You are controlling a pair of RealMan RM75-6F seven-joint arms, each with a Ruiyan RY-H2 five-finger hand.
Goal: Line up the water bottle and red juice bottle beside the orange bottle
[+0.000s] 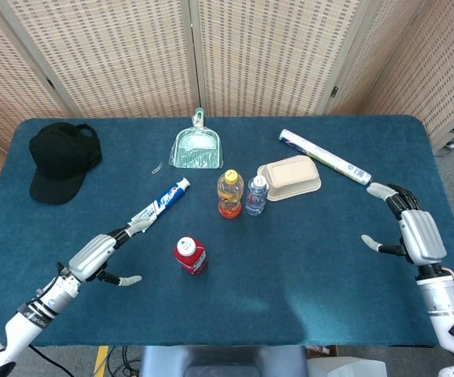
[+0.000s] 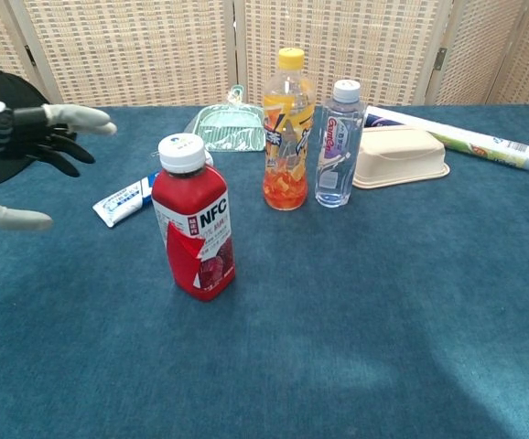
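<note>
The orange bottle [image 1: 229, 193] [image 2: 286, 133] stands upright near the table's middle, with the clear water bottle [image 1: 256, 195] [image 2: 337, 146] upright close on its right. The red juice bottle [image 1: 189, 255] [image 2: 194, 220] stands alone, nearer the front and to the left. My left hand [image 1: 100, 253] [image 2: 19, 137] hovers open to the left of the red bottle, fingers spread toward it, not touching. My right hand [image 1: 415, 234] is open over the table's right side, far from the bottles; the chest view does not show it.
A toothpaste tube [image 1: 160, 204] lies just beyond my left hand. A beige lidded box [image 1: 289, 177], a rolled pack [image 1: 324, 157], a green dustpan [image 1: 195, 148] and a black cap [image 1: 62, 159] sit toward the back of the blue table [image 1: 290, 267].
</note>
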